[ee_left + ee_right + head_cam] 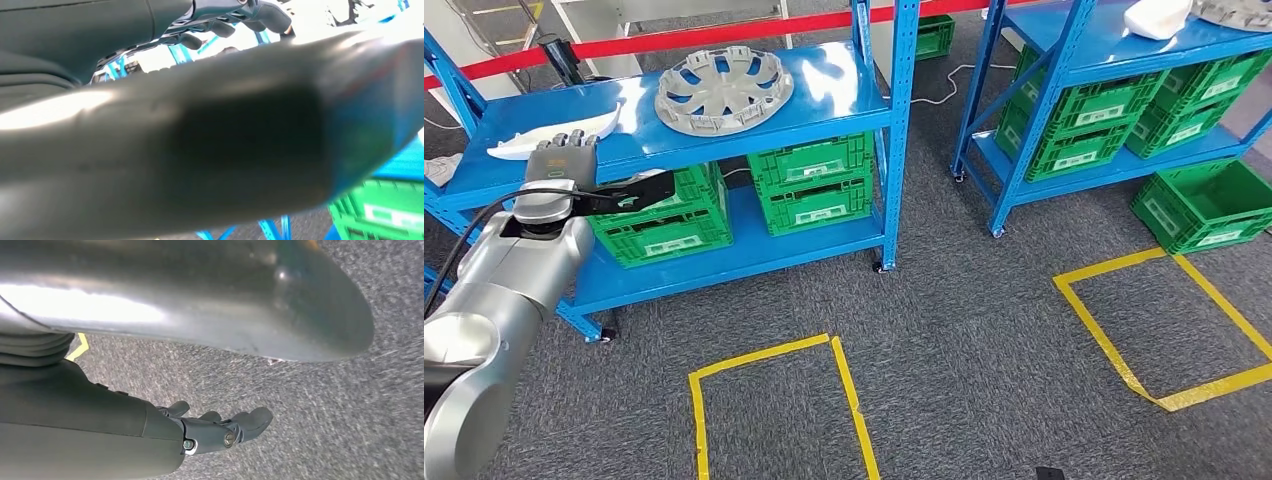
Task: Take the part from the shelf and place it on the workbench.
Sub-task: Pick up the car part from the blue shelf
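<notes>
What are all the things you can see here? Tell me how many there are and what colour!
shelf racks: two, blue, side by side at the back
wheel covers: two, grey, one on top of each rack
long part: one, white, top of the left rack, at its left end
lumpy part: one, white, top of the right rack
crates: many, green, on the lower shelves; one more on the floor at right
tape squares: two, yellow, on the grey carpet
barrier tape: one, red, behind the racks
left hand: one, dark, at the long part
right hand: one, dark, above the carpet, holding nothing
</notes>
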`<state>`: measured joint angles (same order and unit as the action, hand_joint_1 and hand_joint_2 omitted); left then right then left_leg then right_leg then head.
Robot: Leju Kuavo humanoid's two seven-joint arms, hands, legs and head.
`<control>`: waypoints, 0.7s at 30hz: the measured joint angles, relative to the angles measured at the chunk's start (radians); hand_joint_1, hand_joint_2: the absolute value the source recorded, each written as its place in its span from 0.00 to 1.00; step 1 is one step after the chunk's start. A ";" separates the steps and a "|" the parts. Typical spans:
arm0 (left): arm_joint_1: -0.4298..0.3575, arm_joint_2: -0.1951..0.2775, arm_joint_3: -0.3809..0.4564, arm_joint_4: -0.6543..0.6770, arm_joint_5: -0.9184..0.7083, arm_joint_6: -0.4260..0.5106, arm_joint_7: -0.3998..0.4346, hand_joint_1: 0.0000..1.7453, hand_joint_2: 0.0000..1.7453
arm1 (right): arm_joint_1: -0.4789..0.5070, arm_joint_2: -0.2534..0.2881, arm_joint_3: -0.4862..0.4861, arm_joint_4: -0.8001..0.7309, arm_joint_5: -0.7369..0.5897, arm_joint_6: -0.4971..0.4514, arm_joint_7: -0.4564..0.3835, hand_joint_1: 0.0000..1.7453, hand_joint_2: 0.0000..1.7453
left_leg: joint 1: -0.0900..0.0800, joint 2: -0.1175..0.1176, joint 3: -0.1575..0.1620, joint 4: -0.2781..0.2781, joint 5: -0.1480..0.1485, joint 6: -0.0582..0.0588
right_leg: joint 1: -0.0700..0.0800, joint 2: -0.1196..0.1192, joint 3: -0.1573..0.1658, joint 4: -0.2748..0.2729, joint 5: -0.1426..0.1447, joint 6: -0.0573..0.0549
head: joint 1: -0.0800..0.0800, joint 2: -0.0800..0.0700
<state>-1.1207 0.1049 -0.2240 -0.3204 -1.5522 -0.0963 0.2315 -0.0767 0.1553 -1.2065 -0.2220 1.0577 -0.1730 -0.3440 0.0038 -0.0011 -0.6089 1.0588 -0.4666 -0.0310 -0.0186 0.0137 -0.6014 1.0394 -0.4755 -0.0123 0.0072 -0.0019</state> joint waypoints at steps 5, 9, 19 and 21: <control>-0.009 0.001 0.007 0.002 -0.001 -0.011 0.034 0.00 0.00 | -0.002 0.000 -0.001 0.000 -0.003 -0.007 0.000 0.00 0.00 | 0.000 -0.004 0.023 -0.038 -0.004 0.034 | 0.001 -0.003 -0.006 0.019 -0.019 0.028 | 0.001 0.000; -0.015 0.002 0.016 0.007 -0.001 -0.030 0.053 0.00 0.00 | -0.001 0.001 -0.001 0.000 -0.002 -0.007 0.002 0.00 0.00 | -0.002 -0.004 0.037 -0.041 -0.014 0.052 | 0.002 -0.007 -0.134 0.242 -0.097 0.034 | 0.002 0.000; -0.013 0.048 0.041 0.015 0.000 -0.038 0.070 0.00 0.00 | 0.002 0.001 -0.001 0.001 0.000 -0.006 0.002 0.00 0.00 | -0.009 -0.006 0.077 -0.039 -0.063 0.016 | 0.007 -0.010 -0.047 0.000 0.036 -0.001 | 0.001 0.000; -0.014 0.057 0.045 0.014 0.000 -0.040 0.072 0.00 0.00 | 0.001 0.001 -0.001 0.001 0.001 -0.005 0.002 0.00 0.00 | -0.007 -0.005 0.060 0.004 -0.084 0.003 | 0.002 -0.010 -0.031 -0.009 0.032 -0.013 | -0.002 0.000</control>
<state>-1.1349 0.1623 -0.1788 -0.3067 -1.5526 -0.1360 0.3034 -0.0760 0.1560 -1.2078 -0.2214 1.0583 -0.1781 -0.3423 -0.0032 -0.0061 -0.5490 1.0626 -0.5504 -0.0280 -0.0163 0.0035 -0.6326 1.0309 -0.4440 -0.0248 0.0051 -0.0019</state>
